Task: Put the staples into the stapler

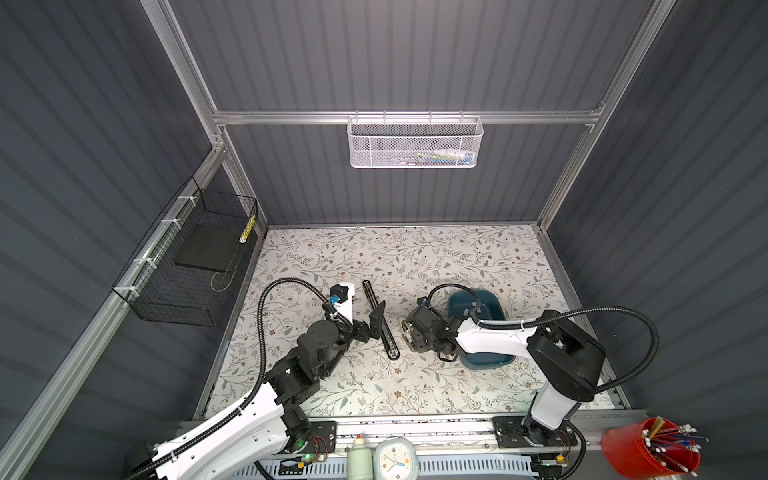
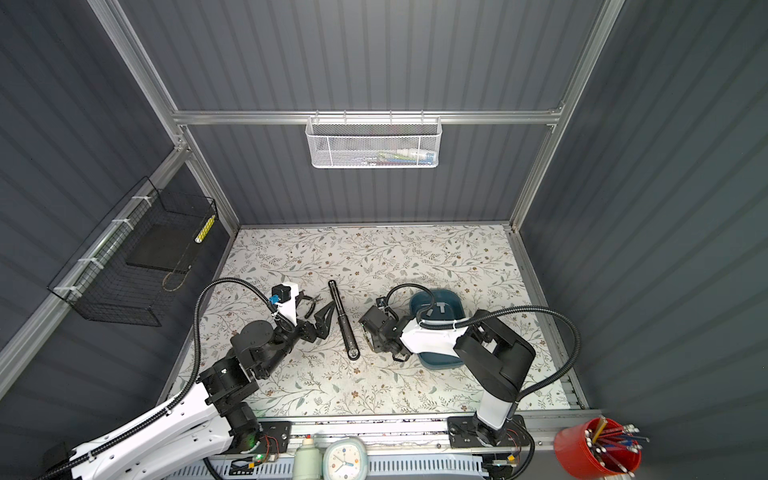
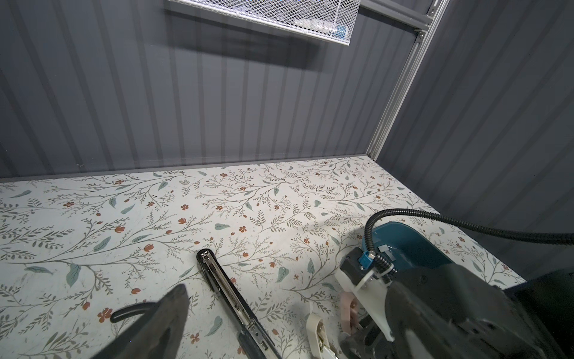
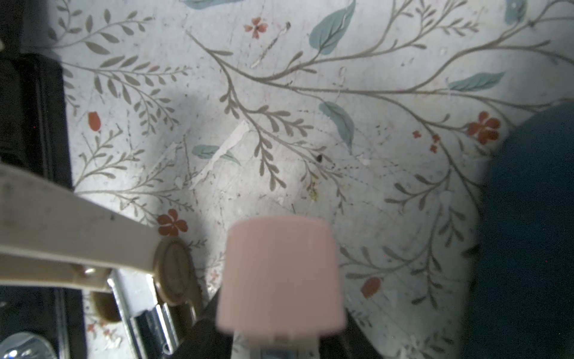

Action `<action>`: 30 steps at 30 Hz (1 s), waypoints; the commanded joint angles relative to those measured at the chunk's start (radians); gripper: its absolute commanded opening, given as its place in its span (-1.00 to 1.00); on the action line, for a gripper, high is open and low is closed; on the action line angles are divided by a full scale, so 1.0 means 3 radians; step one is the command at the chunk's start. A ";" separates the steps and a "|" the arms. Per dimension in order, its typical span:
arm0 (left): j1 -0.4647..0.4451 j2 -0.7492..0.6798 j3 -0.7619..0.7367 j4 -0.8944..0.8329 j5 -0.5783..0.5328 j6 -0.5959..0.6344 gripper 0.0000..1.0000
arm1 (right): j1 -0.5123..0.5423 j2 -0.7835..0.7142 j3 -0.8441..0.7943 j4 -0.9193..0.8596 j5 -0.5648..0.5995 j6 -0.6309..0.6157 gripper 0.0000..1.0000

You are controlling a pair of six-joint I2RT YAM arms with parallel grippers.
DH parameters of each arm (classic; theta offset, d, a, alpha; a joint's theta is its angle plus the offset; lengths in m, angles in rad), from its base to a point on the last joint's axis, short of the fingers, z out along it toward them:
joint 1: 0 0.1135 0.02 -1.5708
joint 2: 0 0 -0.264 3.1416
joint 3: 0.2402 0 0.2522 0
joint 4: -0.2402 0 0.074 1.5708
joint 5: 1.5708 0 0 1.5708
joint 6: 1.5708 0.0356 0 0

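The black stapler point(image 1: 380, 322) point(image 2: 343, 322) lies opened out flat and long on the floral table, its metal rail facing up point(image 3: 222, 284). My left gripper point(image 1: 372, 322) point(image 2: 323, 320) stands open just left of it, one dark finger point(image 3: 167, 314) beside the rail. My right gripper point(image 1: 409, 334) point(image 2: 368, 332) point(image 3: 353, 335) hovers low just right of the stapler. A small pink thing is between its dark fingers, and a beige one is beside it. Grey staples point(image 1: 473, 309) point(image 2: 440, 307) point(image 3: 385, 248) lie in the blue tray point(image 1: 494, 361) under the right arm.
A white mesh basket point(image 1: 415, 143) hangs on the back wall, and a black wire basket point(image 1: 187, 266) hangs on the left wall. At the front edge stand a red cup of pencils point(image 1: 652, 451), a clock point(image 1: 395, 459) and a small bottle point(image 1: 359, 457).
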 commanded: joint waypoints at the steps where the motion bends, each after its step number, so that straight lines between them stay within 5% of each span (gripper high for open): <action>1: -0.0014 -0.0055 -0.0039 -0.0008 -0.0078 0.0081 0.99 | -0.0017 0.0020 0.0072 -0.0010 -0.0011 0.0014 -0.05; 17: -0.0014 -0.0145 -0.0058 -0.0024 -0.0124 0.0087 0.99 | -0.0005 -0.0606 -0.0063 -0.0176 0.0058 0.0075 0.28; 20: -0.0013 -0.0104 0.0157 -0.0276 -0.0630 -0.0631 0.99 | -0.0004 -0.0927 -0.0119 -0.0301 0.0146 0.0101 0.29; 23: -0.0012 0.0100 0.0761 -0.0998 -0.0696 -0.1362 0.99 | -0.0006 -0.1302 -0.0138 -0.0485 0.0315 0.0159 0.30; 30: -0.0014 0.0808 0.2006 -0.2248 -0.0773 -0.2048 0.99 | -0.0013 -0.2261 -0.0047 -0.1497 0.0742 0.0476 0.24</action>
